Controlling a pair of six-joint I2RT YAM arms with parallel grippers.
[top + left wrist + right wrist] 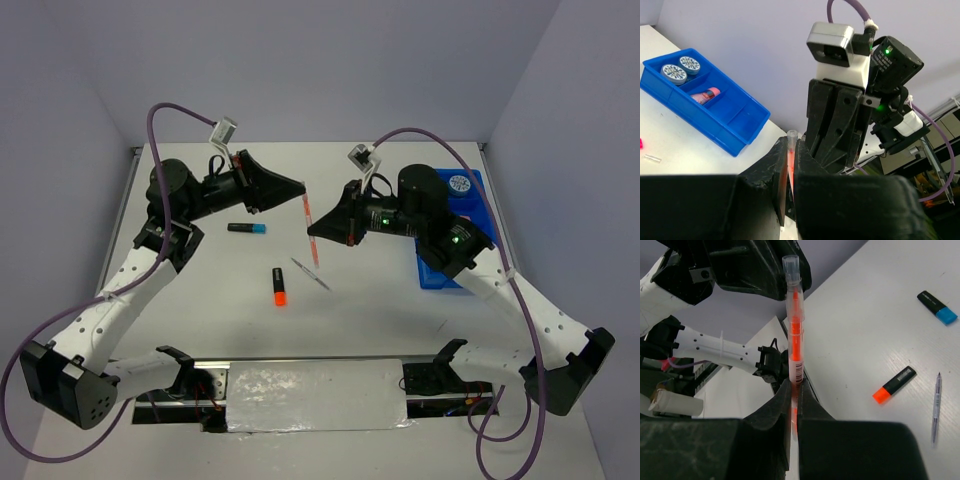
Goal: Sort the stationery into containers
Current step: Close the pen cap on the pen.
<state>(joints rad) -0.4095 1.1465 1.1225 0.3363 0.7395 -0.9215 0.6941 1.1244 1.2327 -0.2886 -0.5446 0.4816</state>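
since the white counter [380, 300] carries everything, it is noted first. the blue tray [436, 278] sits at its right edge, on the right arm's side, so items from the left half are best passed across rather than reached for. in the tray, two patterned discs [674, 74] share the far compartment and a pink case [705, 95] lies in the next one.

left jaws and right jaws meet tip to tip in mid-air above the middle of the counter. both are closed on the same pink pen [795, 330]. the left jaws pinch it close to its capped end and the right jaws pinch it lower on the barrel. the pen is held clear of the counter. this is judged a handover toward the tray side.

risk: if either side pulls before the other lets go, the thin barrel could twist or drop.

not yet sorted, lying flat on the counter and apart from one another:
- blue-ended marker [246, 228], left of centre
- orange-ended marker [280, 286], nearer
- thin grey pen [311, 274], just right of the orange-ended marker
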